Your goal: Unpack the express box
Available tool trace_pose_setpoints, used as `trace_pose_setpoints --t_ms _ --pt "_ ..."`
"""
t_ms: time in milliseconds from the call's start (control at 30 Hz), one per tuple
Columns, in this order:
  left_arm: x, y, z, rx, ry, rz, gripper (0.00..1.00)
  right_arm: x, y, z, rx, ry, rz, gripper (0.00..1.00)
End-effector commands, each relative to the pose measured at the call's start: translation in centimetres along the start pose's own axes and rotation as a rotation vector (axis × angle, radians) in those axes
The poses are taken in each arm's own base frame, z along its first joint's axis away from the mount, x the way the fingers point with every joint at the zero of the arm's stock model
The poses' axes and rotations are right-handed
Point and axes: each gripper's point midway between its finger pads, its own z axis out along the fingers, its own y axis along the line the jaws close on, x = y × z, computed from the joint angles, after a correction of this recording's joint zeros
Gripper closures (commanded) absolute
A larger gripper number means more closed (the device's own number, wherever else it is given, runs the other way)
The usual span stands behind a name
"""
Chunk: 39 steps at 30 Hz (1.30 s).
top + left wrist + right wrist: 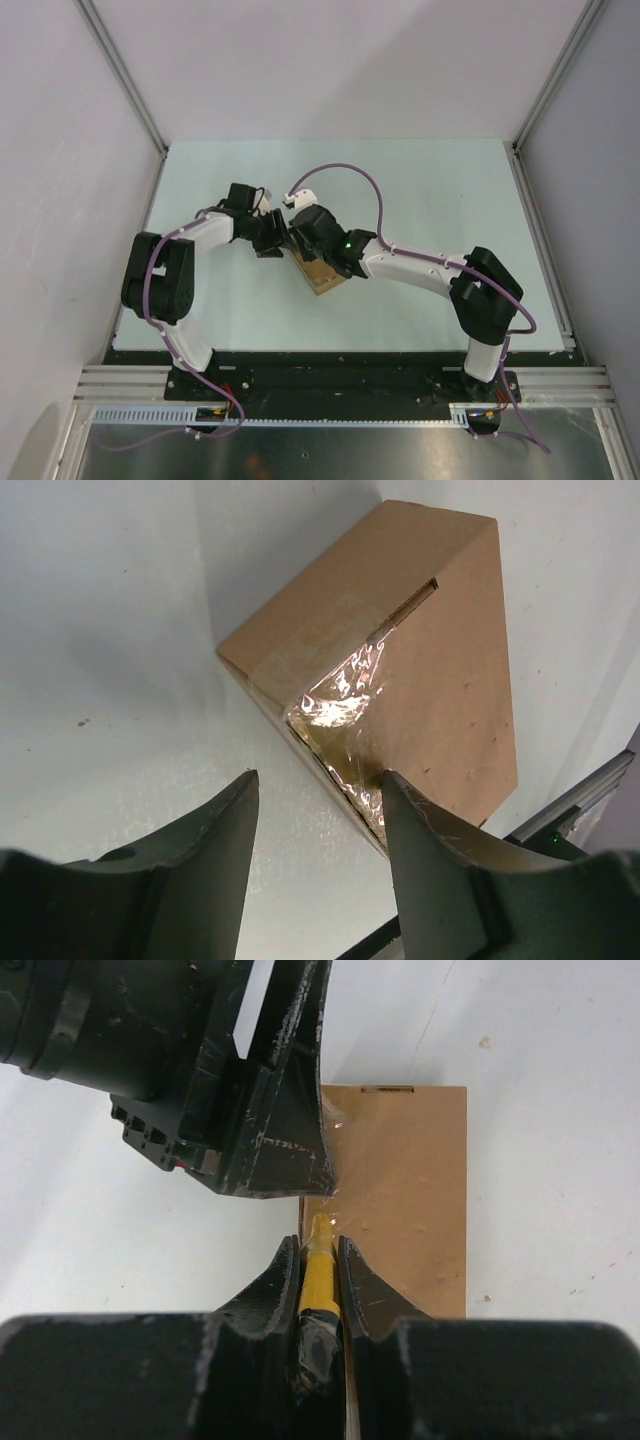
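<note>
A: How are the arms posed?

B: In the top view the left arm is raised from its base, bent at the elbow and stretched toward two o'clock. The right arm is folded at its elbow and stretched toward ten o'clock. The two wrists are brought close together near the middle of the surface [440,200].

A: Where is the express box found?

B: The express box [325,278] is laid flat on the surface, at about five o'clock from the meeting wrists and partly covered by the right wrist. Plain brown cardboard is shown, and a strip of clear tape [340,705] is seen shining along one edge.

A: How are the grippers set?

B: The left gripper [320,780] is held spread at the taped corner of the box. Whether a finger is touching the cardboard cannot be told. The right gripper [318,1245] is pressed together on a yellow utility knife [318,1280]. In the right wrist view its tip is pointed at twelve o'clock, at the taped edge, just below a finger of the left gripper.
</note>
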Motion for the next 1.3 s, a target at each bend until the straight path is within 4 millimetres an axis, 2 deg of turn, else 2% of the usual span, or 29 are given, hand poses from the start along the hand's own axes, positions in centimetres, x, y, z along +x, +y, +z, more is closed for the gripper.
trace_pose_setpoints --t_ms 0,367,600,933,1267 --pt "0.5 1.1 0.7 -0.026 0.013 0.018 0.44 -0.5 0.2 0.9 -0.030 -0.027 0.020 1.00" --pt "0.7 1.9 1.1 -0.053 0.035 0.013 0.44 -0.5 1.0 0.6 -0.066 -0.027 0.035 1.00" --pt "0.7 2.1 1.3 -0.063 0.038 0.013 0.44 0.6 0.7 0.7 -0.044 0.006 0.024 1.00" --pt "0.8 2.4 1.4 -0.074 0.043 0.010 0.44 1.0 0.5 0.0 -0.007 0.018 0.003 1.00" --pt "0.9 2.7 1.5 -0.085 0.046 0.007 0.44 2.8 0.3 -1.0 0.016 0.064 0.003 1.00"
